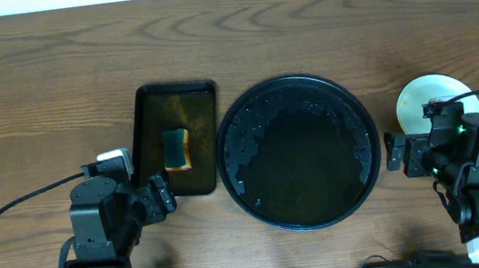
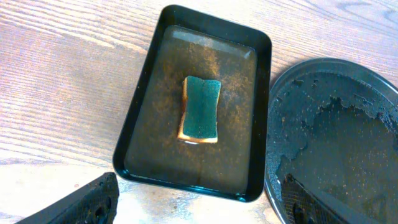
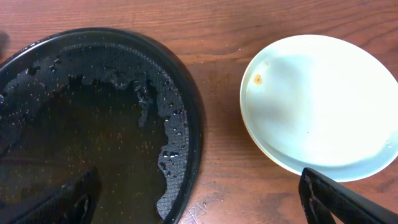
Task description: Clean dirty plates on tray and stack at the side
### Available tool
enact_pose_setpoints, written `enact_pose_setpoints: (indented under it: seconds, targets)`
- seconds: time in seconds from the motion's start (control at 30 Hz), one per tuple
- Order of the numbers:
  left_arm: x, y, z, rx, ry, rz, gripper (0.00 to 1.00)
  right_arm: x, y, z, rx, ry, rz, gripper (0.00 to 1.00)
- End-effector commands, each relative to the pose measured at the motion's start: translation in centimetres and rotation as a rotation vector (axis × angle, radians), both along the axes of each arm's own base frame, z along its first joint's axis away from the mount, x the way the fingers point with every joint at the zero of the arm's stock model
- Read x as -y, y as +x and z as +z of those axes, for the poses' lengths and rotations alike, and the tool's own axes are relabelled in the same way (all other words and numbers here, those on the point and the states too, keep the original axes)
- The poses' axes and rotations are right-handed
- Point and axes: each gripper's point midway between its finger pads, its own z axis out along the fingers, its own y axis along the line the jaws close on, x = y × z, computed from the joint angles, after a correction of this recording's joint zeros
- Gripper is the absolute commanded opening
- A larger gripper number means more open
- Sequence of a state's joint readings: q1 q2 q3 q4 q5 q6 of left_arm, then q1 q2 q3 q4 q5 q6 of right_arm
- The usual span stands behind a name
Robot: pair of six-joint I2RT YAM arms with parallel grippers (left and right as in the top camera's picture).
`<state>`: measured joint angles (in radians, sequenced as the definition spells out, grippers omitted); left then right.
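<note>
The tray, mid-tabletop, holds only soapy water. The plates sit stacked near the right edge, the top one showing a brown speck. Left fingers and right fingers are spread and empty. The task looks nearly finished.

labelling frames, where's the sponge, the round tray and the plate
sponge (image 2: 200, 109), left wrist view, green top face
round tray (image 1: 303, 167), overhead view, bare wet floor
plate (image 3: 320, 102), right wrist view, middle of its well

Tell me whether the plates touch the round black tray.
Apart. The right wrist view shows bare table between the plates and the tray rim.
</note>
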<state>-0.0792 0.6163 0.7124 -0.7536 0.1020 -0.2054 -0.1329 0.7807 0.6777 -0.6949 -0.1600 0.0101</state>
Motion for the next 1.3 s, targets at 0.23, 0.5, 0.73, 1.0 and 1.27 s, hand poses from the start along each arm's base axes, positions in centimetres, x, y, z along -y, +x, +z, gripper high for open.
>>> enact_pose_setpoints:
  seconds: [0.23,0.5,0.73,1.0,1.27]
  targets:
    - [0.0,0.1,-0.3,-0.010,0.009,-0.008,0.84,-0.1,-0.1,-0.2,-0.006,-0.014,0.016,0.99]
    - [0.0,0.1,-0.3,-0.010,0.009,-0.008,0.84,1.6,-0.2,-0.4,-0.016,-0.123,-0.022,0.99]
    - [0.0,0.1,-0.3,-0.010,0.009,-0.008,0.84,1.6,-0.6,-0.2,-0.009,-0.124,-0.022,0.99]
    - [0.0,0.1,-0.3,-0.010,0.009,-0.008,0.84,-0.8,0.1,2.6,0.271,-0.112,0.063,0.99]
    - [0.0,0.1,-0.3,-0.011,0.009,-0.008,0.84,-3.4,-0.1,4.9,0.678,-0.115,0.143,0.99]
